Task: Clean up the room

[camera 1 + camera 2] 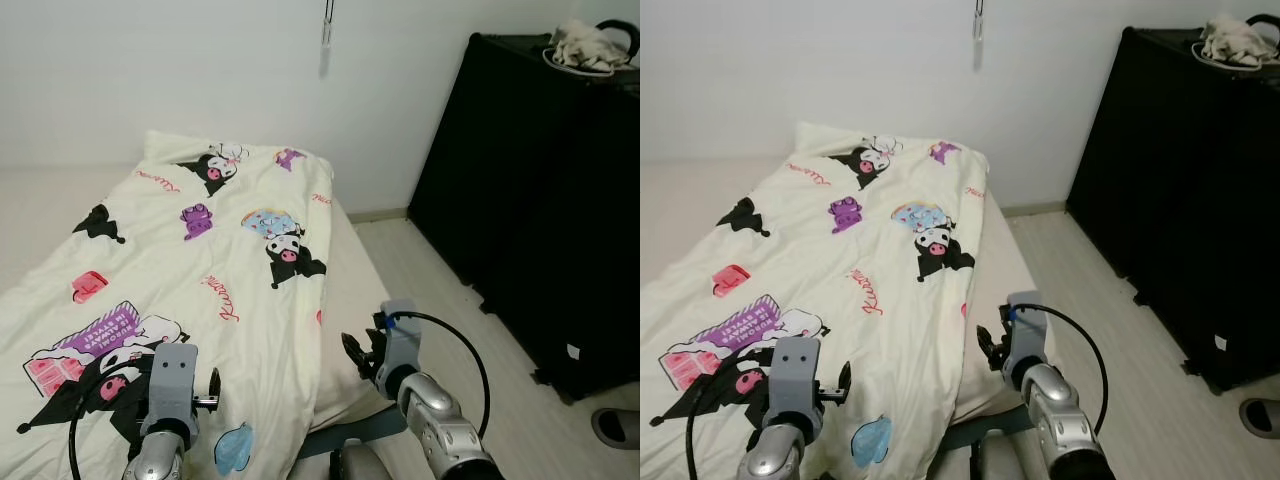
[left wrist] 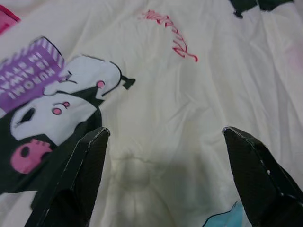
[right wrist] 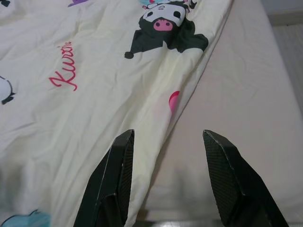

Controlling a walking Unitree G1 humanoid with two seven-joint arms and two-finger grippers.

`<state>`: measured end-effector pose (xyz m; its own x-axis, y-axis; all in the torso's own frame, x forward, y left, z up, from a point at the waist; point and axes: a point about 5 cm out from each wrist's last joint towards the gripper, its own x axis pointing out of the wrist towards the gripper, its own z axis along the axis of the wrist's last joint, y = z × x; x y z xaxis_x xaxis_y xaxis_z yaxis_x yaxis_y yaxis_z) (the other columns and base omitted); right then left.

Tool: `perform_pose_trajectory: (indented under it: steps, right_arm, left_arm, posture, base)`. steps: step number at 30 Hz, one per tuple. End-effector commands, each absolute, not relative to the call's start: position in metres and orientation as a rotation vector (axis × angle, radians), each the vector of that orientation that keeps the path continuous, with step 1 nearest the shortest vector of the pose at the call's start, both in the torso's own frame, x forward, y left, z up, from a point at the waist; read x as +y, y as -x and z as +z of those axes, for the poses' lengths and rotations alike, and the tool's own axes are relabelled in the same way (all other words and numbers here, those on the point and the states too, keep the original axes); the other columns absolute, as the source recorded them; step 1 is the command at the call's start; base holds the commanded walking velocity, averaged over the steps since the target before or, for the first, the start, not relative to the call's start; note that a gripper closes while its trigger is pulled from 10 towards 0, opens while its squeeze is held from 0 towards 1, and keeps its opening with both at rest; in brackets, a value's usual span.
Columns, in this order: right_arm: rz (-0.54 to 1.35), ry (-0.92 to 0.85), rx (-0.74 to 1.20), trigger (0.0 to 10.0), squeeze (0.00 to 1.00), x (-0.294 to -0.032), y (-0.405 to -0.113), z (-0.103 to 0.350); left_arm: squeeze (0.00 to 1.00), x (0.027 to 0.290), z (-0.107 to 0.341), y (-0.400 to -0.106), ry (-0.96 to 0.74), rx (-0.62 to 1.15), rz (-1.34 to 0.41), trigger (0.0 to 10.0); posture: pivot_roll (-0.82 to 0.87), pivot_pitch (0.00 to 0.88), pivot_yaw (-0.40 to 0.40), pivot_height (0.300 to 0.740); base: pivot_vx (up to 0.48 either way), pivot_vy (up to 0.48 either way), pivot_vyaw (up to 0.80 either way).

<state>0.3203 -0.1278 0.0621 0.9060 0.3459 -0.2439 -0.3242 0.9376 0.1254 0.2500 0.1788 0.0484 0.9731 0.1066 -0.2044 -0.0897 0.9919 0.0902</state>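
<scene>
I see a bed point(image 1: 352, 300) against a white wall point(image 1: 200, 70), with a cream quilt point(image 1: 200, 270) spread over it. The quilt carries cartoon prints in black, purple, pink and blue, plus red script. It covers most of the bed and leaves a bare strip of mattress along the right side. Its right edge falls in a loose diagonal fold toward the near corner.

My left gripper point(image 2: 165, 156) hangs just above the quilt near the foot of the bed. Its fingers point(image 2: 80, 175) are spread wide with nothing between them. A black-and-white character print and a purple block of lettering lie just beyond the left finger, and a blue patch shows at the other finger.

My right gripper point(image 3: 168, 177) hovers over the quilt's right edge, where fabric meets bare mattress. Its fingers point(image 3: 113, 179) are spread apart and empty. One finger sits over the quilt, the other over the mattress. Neither fingertip touches the surface.

A black cabinet point(image 1: 540, 200) stands on the right on pale wood flooring point(image 1: 470, 350), well apart from the bed. A pale bundle of cloth point(image 1: 585, 45) lies on top of it. A grey slipper point(image 1: 617, 428) lies on the floor near the cabinet's base.
</scene>
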Motion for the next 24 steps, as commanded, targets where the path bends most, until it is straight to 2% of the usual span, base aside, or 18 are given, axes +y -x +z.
perform_pose_trajectory:
  steps: [1,12,13,23,24]
  right_arm:
    - [0.343,-0.069,0.280,10.0,0.00,-0.132,-0.319,0.058]
    - [0.457,-0.037,0.259,10.0,0.00,-0.113,-0.330,0.067]
    - [0.486,-0.039,0.258,10.0,0.00,-0.105,-0.331,0.068]
    - [0.505,-0.038,0.258,10.0,0.00,-0.100,-0.332,0.069]
    - [0.460,-0.049,0.271,10.0,0.00,-0.100,-0.334,0.066]
  left_arm:
    - [0.00,0.179,0.046,-0.247,-0.055,0.232,0.111,10.0]
    - [0.00,0.199,0.051,-0.240,-0.061,0.230,0.205,10.0]
    - [0.00,0.205,0.054,-0.237,-0.069,0.222,0.232,10.0]
    - [0.00,0.210,0.056,-0.234,-0.075,0.216,0.252,10.0]
    - [0.00,0.213,0.062,-0.234,-0.078,0.182,0.277,10.0]
  posture:
    - [-0.05,0.158,-0.047,0.610]
    - [-0.02,0.184,-0.076,0.610]
    - [0.03,0.195,-0.121,0.610]
    - [0.04,0.197,-0.128,0.610]
    - [0.07,0.207,-0.137,0.605]
  base:
    - [0.000,0.000,0.00]
    - [0.000,0.000,0.00]
    - [0.000,0.000,0.00]
    - [0.000,0.000,0.00]
    - [0.000,0.000,0.00]
